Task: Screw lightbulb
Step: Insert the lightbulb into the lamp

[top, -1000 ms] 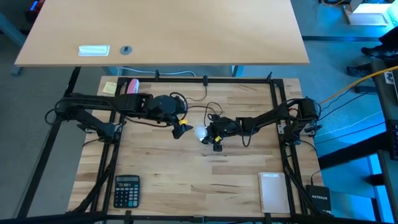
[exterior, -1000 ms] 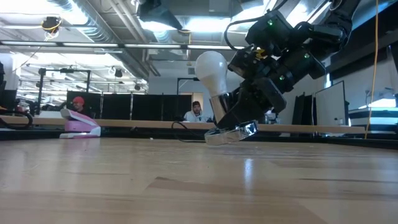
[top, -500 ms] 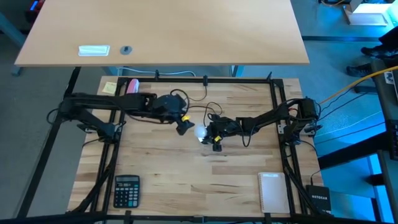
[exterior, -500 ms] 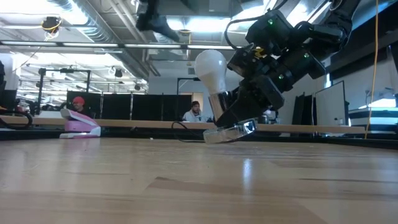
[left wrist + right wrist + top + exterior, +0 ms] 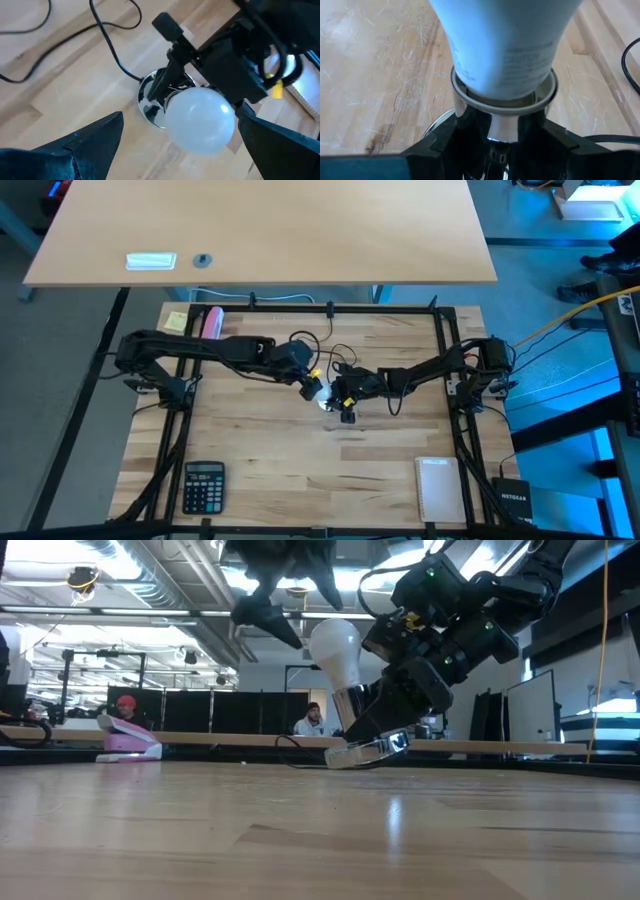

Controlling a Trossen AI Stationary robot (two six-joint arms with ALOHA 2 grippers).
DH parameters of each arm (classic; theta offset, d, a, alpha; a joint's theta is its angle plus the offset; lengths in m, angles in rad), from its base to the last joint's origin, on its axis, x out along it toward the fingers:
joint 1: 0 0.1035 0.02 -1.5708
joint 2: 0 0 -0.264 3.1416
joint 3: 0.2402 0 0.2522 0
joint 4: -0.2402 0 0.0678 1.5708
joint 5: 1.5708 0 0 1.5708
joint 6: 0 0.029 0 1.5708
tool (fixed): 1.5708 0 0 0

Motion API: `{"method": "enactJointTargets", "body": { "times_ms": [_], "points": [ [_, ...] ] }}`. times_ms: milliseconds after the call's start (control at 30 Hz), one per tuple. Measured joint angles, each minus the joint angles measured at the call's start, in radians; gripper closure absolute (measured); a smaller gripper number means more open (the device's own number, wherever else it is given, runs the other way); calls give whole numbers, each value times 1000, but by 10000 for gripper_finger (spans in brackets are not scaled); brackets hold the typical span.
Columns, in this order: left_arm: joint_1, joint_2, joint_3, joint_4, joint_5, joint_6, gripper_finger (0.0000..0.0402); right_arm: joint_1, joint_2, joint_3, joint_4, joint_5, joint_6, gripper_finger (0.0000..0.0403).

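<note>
The white lightbulb (image 5: 335,645) stands tilted with its neck in the round silver socket (image 5: 367,751); a black cord (image 5: 112,50) runs from the socket. My right gripper (image 5: 385,725) comes in from the table's right and is shut on the socket. My left gripper (image 5: 180,116) hovers open just above the bulb's dome, one finger on either side, touching nothing. In the high view it is (image 5: 313,380) just left of the bulb (image 5: 322,393). My right gripper pinches the socket's shiny collar (image 5: 502,125), just under the rim that rings the bulb's neck, between its two fingers (image 5: 445,142). The fingers slant down from the table's right side. The socket is tilted, its lower edge at the tabletop, and the bulb leans toward the left.
A calculator (image 5: 204,485) lies at the near left and a white pad (image 5: 440,488) at the near right. A pink-and-white object (image 5: 211,320) and a yellow note (image 5: 177,321) sit at the far left. People sit in the room beyond the table.
My left gripper has moved toward the table's right and down to the bulb, rolling its wrist, and has stayed open. The right gripper, socket and bulb have kept their place.
</note>
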Motion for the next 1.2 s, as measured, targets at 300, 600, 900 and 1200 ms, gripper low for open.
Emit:
{"method": "enactJointTargets", "body": {
  "times_ms": [300,600,900,1200],
  "points": [
    [-9,56,0,71,10,3,19,0,0,0,4,0,0,223],
    [-34,81,1,89,26,35,19,0,0,0,2,0,0,223],
    [-27,108,1,100,-5,25,46,0,0,0,2,1,0,223],
    [-32,134,0,99,31,93,121,0,0,1,3,10,0,223]
  ]
}}
